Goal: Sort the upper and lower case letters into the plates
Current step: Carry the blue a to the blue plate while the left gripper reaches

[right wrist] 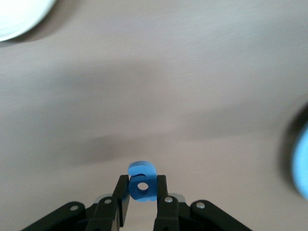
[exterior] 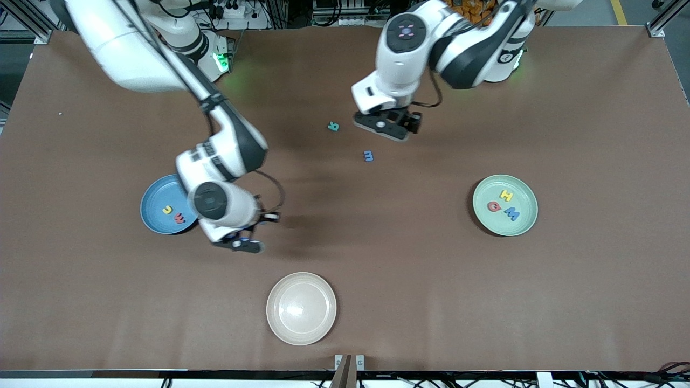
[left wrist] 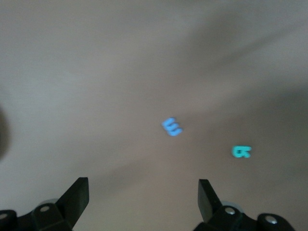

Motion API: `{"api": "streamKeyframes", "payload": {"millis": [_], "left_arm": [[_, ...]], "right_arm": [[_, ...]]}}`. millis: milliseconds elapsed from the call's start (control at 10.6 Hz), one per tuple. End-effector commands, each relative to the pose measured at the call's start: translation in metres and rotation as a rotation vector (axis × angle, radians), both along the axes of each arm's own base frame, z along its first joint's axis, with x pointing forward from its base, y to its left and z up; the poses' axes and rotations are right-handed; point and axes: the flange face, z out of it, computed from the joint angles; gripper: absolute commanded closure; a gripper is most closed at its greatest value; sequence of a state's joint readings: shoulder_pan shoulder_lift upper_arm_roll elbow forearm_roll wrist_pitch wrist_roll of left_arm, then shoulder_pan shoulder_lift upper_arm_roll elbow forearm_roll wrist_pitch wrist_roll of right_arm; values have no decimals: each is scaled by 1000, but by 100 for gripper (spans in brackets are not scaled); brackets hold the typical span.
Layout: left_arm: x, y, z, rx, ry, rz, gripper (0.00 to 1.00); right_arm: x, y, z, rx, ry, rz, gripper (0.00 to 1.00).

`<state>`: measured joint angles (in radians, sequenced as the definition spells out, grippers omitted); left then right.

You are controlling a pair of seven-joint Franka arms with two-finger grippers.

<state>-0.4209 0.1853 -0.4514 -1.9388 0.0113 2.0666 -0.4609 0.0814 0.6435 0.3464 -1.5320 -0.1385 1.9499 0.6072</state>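
Right end effector (right wrist: 142,190) pinching blue letter (right wrist: 142,180) over table beside blue plate (exterior: 156,215); left end effector (left wrist: 143,199) spread over bare tabletop.

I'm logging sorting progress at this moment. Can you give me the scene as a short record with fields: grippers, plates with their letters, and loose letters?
left gripper: open, over bare table beside the loose letters
right gripper: shut on blue letter, beside the blue plate
blue plate: yellow and red letters
green plate: yellow, red and blue letters
cream plate: no letters
loose on table: teal letter, blue m
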Motion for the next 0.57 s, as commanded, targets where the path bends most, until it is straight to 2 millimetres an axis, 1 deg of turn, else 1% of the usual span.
{"api": "streamKeyframes", "payload": {"millis": [0, 188, 283, 377, 471], "left_arm": [[-31, -49, -40, -41, 18, 30, 0], [-56, -79, -73, -65, 24, 7, 3], [-69, -93, -93, -68, 21, -5, 7], [-82, -105, -112, -76, -2, -21, 10], [-91, -112, -131, -70, -5, -10, 18]], "right_arm": [[-6, -75, 7, 19, 33, 36, 97], [0, -129, 0, 15, 53, 52, 97], [1, -156, -4, 4, 66, 68, 97], [3, -171, -5, -2, 69, 69, 97], [1, -182, -14, -9, 74, 65, 97]]}}
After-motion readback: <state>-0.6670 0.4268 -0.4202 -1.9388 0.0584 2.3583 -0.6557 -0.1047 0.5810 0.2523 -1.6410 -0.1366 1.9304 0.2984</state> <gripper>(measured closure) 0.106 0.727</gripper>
